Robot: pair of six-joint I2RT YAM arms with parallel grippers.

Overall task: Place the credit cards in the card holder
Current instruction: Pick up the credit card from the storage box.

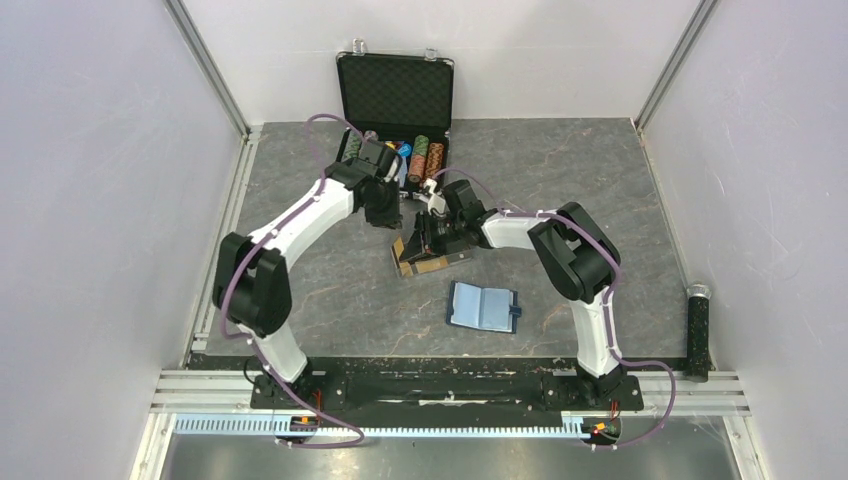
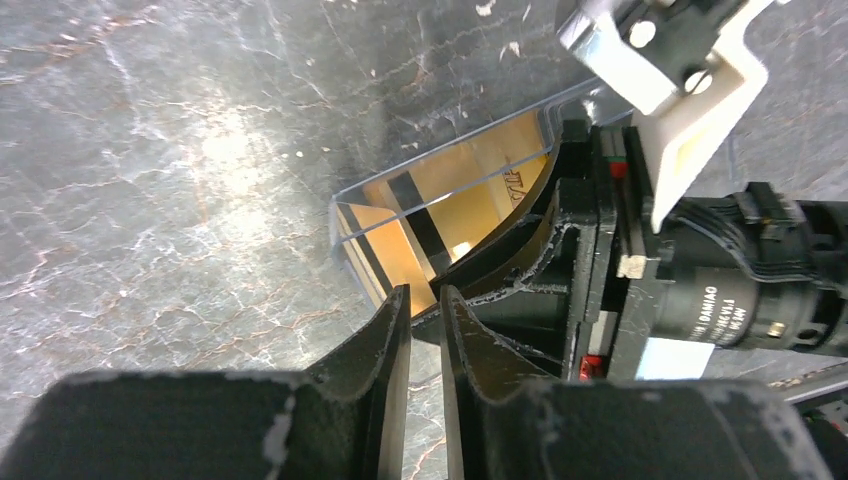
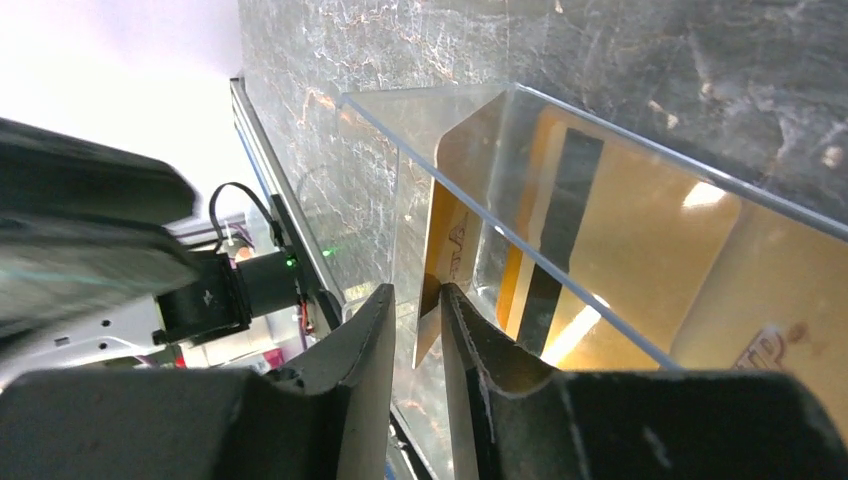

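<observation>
Several gold-orange credit cards point(image 1: 432, 262) with black stripes stand in a clear plastic tray point(image 1: 405, 250) at mid-table; they also show in the left wrist view point(image 2: 470, 185) and the right wrist view point(image 3: 620, 250). The navy card holder point(image 1: 483, 307) lies open and flat nearer the front, apart from both grippers. My left gripper point(image 1: 388, 224) point(image 2: 421, 292) is nearly closed in the air, above and just behind the tray's back left corner. My right gripper point(image 1: 428, 238) point(image 3: 418, 292) straddles the edge of one gold card point(image 3: 447, 225); the card touches one finger, with a slit on the other side. No dark cards show.
An open black chip briefcase point(image 1: 395, 90) with stacked poker chips point(image 1: 425, 155) stands at the back, just behind both grippers. A black cylinder point(image 1: 697, 325) lies at the right edge. White walls close in both sides.
</observation>
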